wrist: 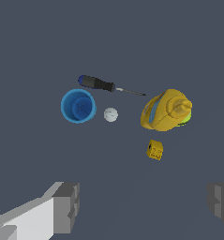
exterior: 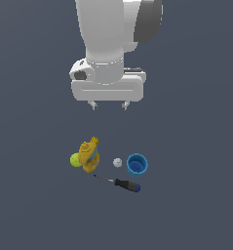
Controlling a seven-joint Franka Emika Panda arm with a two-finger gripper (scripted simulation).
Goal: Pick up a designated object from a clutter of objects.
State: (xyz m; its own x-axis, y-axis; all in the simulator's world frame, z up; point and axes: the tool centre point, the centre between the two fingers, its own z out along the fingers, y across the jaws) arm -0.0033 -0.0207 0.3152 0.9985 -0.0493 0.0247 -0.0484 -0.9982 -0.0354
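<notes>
Small boxy yellow-orange studded toy brick [wrist: 154,150] on grey worktop [wrist: 48,47], well apart from spread, empty fingers [wrist: 65,206], just beside rounded yellow-orange lump [wrist: 165,111].

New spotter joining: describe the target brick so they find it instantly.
Start at the big rounded yellow-orange lump beside the yellow-green ball. The toy brick sits close by, apart from it. It is the smallest yellow-orange piece, boxy, not rounded.
</notes>
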